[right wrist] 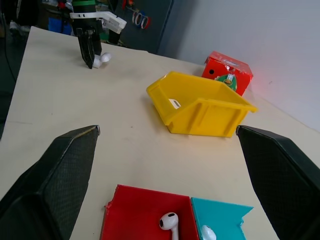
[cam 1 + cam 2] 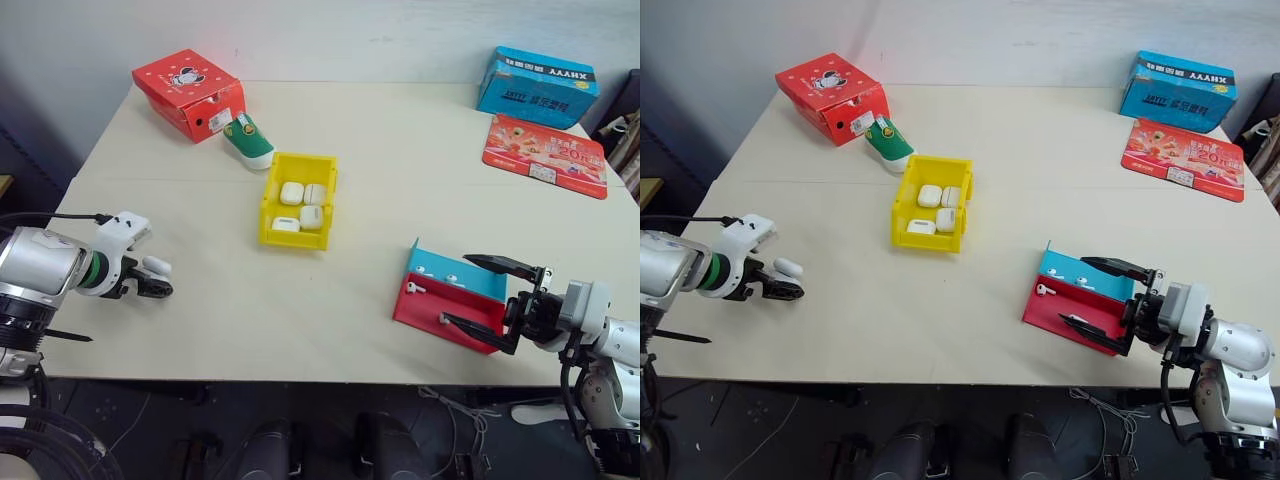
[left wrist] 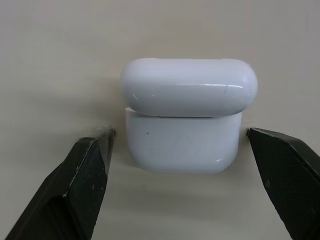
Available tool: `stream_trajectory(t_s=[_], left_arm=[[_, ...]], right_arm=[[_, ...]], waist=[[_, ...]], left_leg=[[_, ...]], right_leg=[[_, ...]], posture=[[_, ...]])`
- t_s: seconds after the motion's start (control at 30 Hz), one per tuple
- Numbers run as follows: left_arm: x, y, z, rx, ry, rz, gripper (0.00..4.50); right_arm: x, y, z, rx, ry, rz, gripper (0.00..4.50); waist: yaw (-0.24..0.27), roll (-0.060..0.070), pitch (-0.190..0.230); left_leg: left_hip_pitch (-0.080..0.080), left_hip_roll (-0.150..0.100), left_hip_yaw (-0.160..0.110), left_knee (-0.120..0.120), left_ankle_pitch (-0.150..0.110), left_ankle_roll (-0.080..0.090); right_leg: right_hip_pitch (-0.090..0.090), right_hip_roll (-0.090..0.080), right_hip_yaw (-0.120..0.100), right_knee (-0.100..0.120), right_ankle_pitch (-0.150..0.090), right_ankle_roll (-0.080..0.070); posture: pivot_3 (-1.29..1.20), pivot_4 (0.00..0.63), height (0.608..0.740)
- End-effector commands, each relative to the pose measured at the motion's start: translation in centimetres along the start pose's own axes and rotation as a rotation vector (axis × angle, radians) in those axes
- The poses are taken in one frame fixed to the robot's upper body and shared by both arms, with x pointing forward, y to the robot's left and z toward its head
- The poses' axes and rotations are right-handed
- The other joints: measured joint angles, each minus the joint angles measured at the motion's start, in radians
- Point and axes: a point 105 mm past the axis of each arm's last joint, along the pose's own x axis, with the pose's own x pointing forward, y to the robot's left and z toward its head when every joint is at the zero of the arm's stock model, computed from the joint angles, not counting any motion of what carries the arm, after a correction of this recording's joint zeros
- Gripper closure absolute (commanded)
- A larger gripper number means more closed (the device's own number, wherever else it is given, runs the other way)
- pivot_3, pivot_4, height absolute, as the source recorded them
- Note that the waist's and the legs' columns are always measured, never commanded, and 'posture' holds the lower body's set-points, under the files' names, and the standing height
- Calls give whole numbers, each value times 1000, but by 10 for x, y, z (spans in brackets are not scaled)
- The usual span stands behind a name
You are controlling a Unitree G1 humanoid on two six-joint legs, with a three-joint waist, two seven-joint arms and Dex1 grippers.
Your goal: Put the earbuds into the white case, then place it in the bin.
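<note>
Two spread fingers of the left gripper straddled the white case, not yet touching it, apparently lined up to clamp its sides. The bin, holding other white cases, sat at two o'clock from it. Farther right, the right gripper gaped empty around the red-and-blue tray, where the earbuds lay.

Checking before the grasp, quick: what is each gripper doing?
Left gripper: open, fingers either side of the white case, not gripping.
Right gripper: open, holding nothing, above the red-and-blue tray.
</note>
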Motion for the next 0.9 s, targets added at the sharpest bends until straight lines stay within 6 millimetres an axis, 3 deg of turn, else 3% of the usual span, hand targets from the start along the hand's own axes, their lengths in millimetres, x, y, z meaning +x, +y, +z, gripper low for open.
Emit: stream_trajectory(t_s=[0.03,0.27,0.43,0.53,0.57,0.63,0.7,0.8,0.9], left_arm=[[-1,3,0,-8,8,23,41],[1,2,1,-1,-25,21,1709],[-21,14,3,-10,-106,43,1709],[-40,20,18,32,-325,16,1709],[-53,16,32,87,-493,-27,1709],[-94,-21,49,286,-912,-261,1709],[-115,-50,43,402,-1143,-387,1709],[-112,-91,36,394,-1243,-509,1709],[-108,-155,36,387,-1354,-737,1709]], right_arm=[[-3,-2,11,-39,-14,-11,0],[-4,-1,11,-38,-12,-18,0],[-5,0,10,-33,-3,-27,0],[-8,-1,9,-37,14,-37,0],[-11,-2,10,-38,24,-48,0],[-23,-5,13,-43,58,-74,0],[-35,-8,17,-35,80,-115,0],[-55,-17,24,-16,129,-207,0],[-90,-22,30,65,264,-324,0]], waist=[[0,0,0],[-1,0,0],[-2,0,0],[-7,-1,0],[-8,-1,1],[-5,-1,1],[-1,-1,1],[3,-1,1],[14,3,0]], left_leg=[[0,0,0,0,-1,-1],[0,-1,0,0,-2,-3],[0,-1,0,1,-2,-3],[-1,0,0,0,-2,-3],[-1,0,0,0,-2,-3],[-1,0,0,0,-3,-5],[-2,-1,-1,0,-4,-4],[-1,-2,-4,1,-5,-2],[-1,-4,-5,2,-5,-1]], right_leg=[[0,0,0,0,0,0],[-1,-1,0,2,0,0],[-1,-2,0,2,0,0],[-3,-2,0,2,0,-1],[-3,-2,0,2,-1,-1],[-3,-4,-1,1,-1,-2],[-2,-5,-2,0,-1,-2],[2,-7,-4,-3,-1,-1],[6,-7,-5,-6,1,1]], posture=[[0,150,740],[0,150,740],[0,150,740],[0,150,740],[0,150,740],[0,150,740],[0,150,740],[0,150,740],[0,150,740]])
